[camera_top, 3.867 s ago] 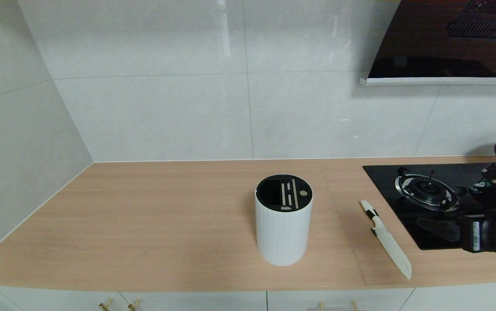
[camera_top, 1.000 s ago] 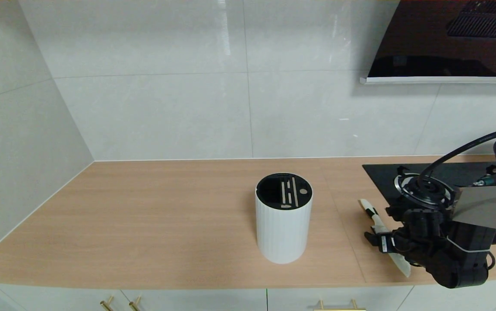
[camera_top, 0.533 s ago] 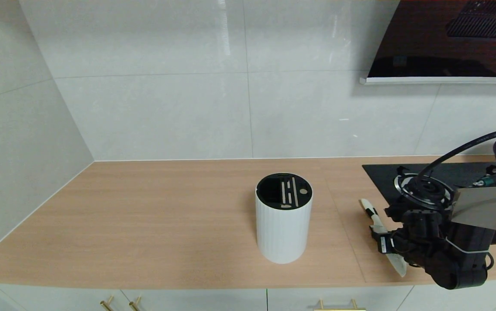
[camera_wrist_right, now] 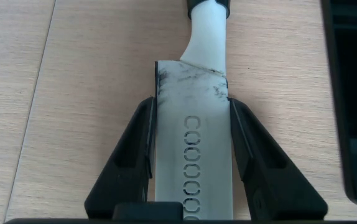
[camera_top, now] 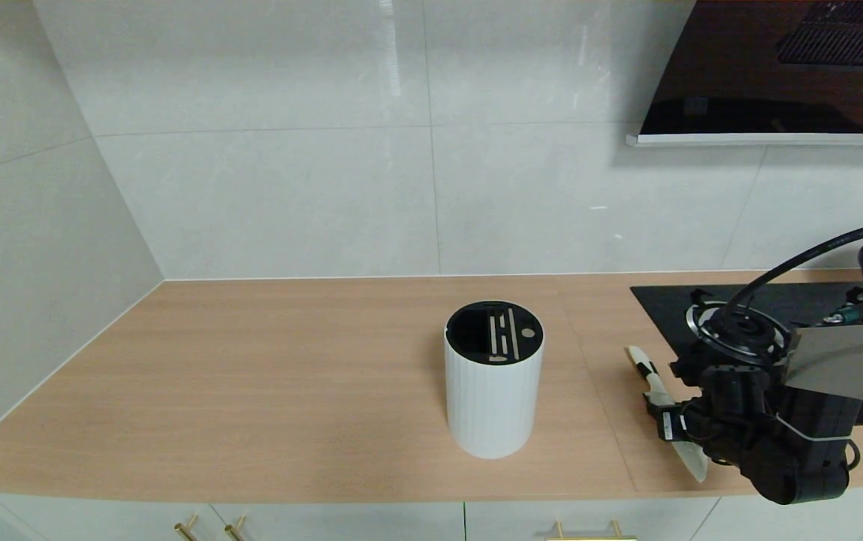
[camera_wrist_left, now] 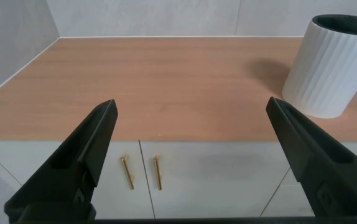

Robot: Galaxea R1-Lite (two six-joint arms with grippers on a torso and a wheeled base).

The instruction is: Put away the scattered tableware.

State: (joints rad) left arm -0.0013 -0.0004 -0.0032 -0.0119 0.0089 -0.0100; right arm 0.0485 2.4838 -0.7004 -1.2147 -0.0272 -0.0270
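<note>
On the right part of the desk (camera_top: 288,376), just beside the black hob (camera_top: 683,315), you have the knife (camera_top: 655,387) lying flat. Its white handle with a black band points toward the tiled wall (camera_top: 266,188), and its pale speckled blade runs toward the front edge.

The right end effector (camera_top: 677,430) sits low over the blade. In the right wrist view its two black fingers (camera_wrist_right: 142,146) are drawn in against the blade's two edges near the handle, so the right end effector (camera_wrist_right: 191,124) is clamped on the knife (camera_wrist_right: 194,168). The blade is flat against the wood of the desk (camera_wrist_right: 73,74).

To the left of the knife, well apart from it, the white ribbed holder (camera_top: 493,398) stands upright. Its black top is cut with slots and one larger opening.

Your left end effector (camera_wrist_left: 197,168) is spread wide with nothing between its fingers (camera_wrist_left: 85,162). It hangs in front of the desk's front edge (camera_wrist_left: 185,81), with the holder (camera_wrist_left: 328,62) off to one side. The gold cabinet handles (camera_wrist_left: 141,173) lie beyond it.

Behind the right arm a ringed burner (camera_top: 739,327) sits in the hob. A dark extractor hood (camera_top: 777,68) hangs on the wall above.
</note>
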